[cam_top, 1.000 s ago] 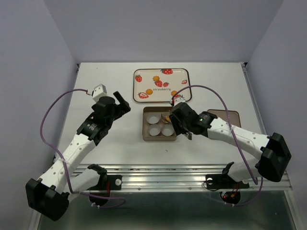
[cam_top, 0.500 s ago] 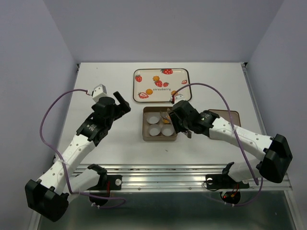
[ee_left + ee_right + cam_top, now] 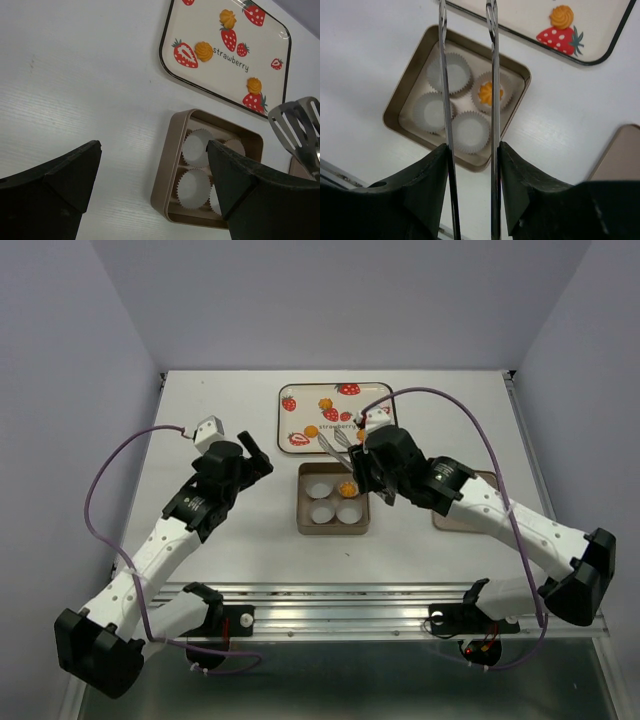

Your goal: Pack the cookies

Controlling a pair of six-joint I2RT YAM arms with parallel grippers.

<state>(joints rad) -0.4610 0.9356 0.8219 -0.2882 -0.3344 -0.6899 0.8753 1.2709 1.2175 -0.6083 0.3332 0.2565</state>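
Top view: the left gripper [image 3: 260,453] hovers left of the tin [image 3: 300,502]. The right gripper [image 3: 362,453] holds tongs [image 3: 335,443] at the tin's far edge.

Left wrist: its jaws are wide apart and empty. Three cookies [image 3: 203,50] lie on the strawberry tray [image 3: 200,22] beyond the tin.

Right wrist: the right gripper clamps the empty tongs. One cookie [image 3: 490,93] sits in the tin's far-right paper cup [image 3: 506,98].

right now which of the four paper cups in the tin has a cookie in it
The far-right cup, nearest the strawberry tray: it holds an orange cookie; the other three are empty.
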